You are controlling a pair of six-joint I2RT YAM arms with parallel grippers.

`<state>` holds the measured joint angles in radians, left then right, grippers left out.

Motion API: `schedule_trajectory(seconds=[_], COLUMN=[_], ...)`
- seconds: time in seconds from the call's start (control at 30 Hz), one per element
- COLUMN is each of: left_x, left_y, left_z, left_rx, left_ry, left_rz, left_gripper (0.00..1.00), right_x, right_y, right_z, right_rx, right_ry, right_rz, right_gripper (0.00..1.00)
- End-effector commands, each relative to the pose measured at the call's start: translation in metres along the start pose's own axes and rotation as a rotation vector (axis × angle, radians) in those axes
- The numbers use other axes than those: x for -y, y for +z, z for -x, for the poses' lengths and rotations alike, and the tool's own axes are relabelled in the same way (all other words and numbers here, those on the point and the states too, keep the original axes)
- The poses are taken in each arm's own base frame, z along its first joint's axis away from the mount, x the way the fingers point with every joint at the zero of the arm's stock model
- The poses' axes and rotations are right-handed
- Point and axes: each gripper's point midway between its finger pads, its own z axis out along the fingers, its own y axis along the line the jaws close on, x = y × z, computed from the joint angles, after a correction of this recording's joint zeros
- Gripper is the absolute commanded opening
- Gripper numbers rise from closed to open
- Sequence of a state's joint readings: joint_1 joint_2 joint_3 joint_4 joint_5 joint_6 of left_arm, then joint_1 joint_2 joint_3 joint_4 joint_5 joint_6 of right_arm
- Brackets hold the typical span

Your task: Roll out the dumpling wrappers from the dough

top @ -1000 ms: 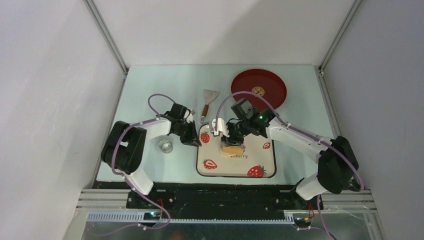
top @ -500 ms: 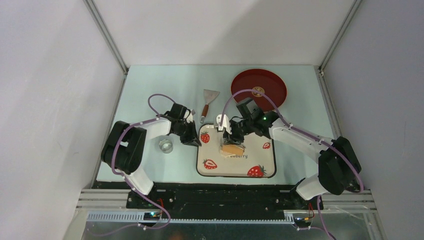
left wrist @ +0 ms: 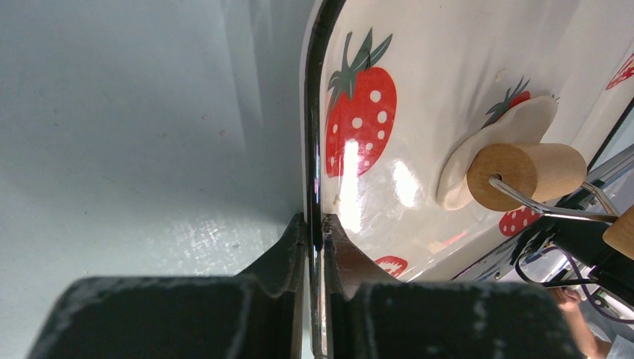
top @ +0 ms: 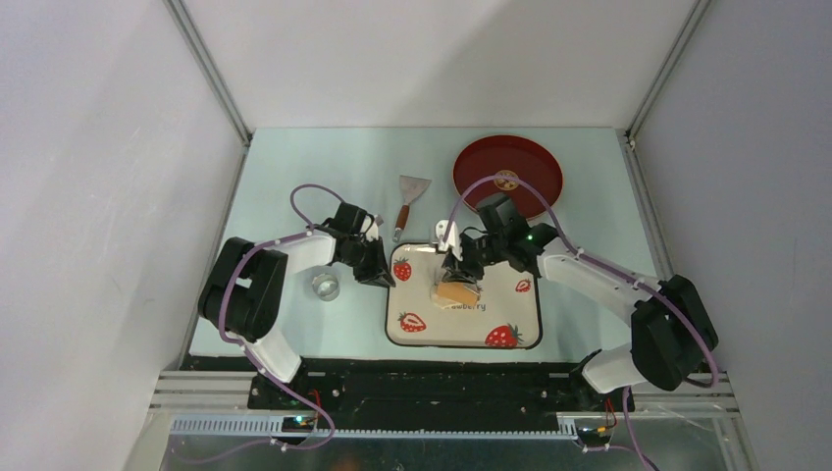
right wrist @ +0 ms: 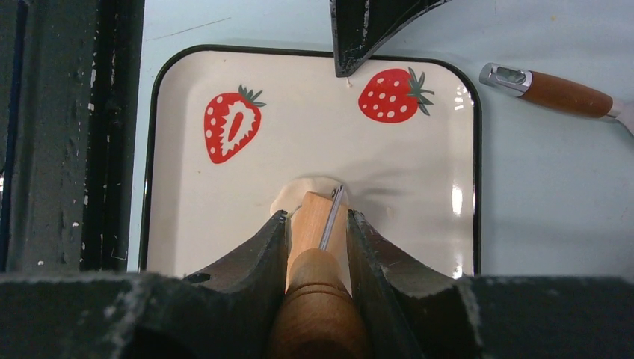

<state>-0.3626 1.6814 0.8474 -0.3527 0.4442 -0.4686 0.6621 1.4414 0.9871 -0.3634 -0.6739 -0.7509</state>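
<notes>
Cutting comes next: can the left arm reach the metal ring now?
Probably, after letting go: the left end effector is shut on the tray rim, and the metal ring sits unobstructed beside that arm.

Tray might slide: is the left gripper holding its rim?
Yes, the left gripper is shut on the tray, a finger each side of its rim.
</notes>
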Motion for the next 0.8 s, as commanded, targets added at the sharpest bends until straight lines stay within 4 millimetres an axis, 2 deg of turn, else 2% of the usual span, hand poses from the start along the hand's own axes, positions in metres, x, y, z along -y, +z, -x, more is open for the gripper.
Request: schedule_trajectory(seconds=[0.0, 0.13, 0.2, 0.33, 0.5, 0.57, 0.77], left_x=[-0.047, -0.047, -0.047, -0.047, -0.047, -0.047, -0.047], left_y=[0.008, 0.008, 0.008, 0.008, 0.009, 0.009, 0.01], left_z=[-0.022, -0.023, -0.023, -0.023, -0.024, -0.024, -0.024], left_rx=[-0.056, -0.057, -0.057, -0.059, -0.062, -0.063, -0.065], left_ry=[0.034, 0.033, 0.034, 0.032, 0.03, 0.03, 0.029], left_rz=[0.196, 0.196, 0.196, 0.194, 0.194, 0.195, 0.195], left_gripper=[0.0, 0.0, 0.0, 0.0, 0.0, 0.0, 0.0], right_x=[-0.021, -0.01, -0.002, 0.013, 0.025, 0.028, 0.025], right_y=[-0.008, -0.033, -0.046, -0.068, -0.066, -0.057, -0.037], right_z=[-0.058, 0.004, 0.028, 0.055, 0.045, 0.037, 0.031], right_rx=[-0.206, -0.028, 0.044, 0.128, 0.082, 0.065, 0.057], right_ry=[0.085, 0.027, 0.006, -0.028, -0.029, -0.011, -0.005], right_rz=[0.013, -0.035, -0.067, -0.116, -0.13, -0.109, -0.051], right_gripper=[0.0, 0.0, 0.0, 0.0, 0.0, 0.0, 0.0])
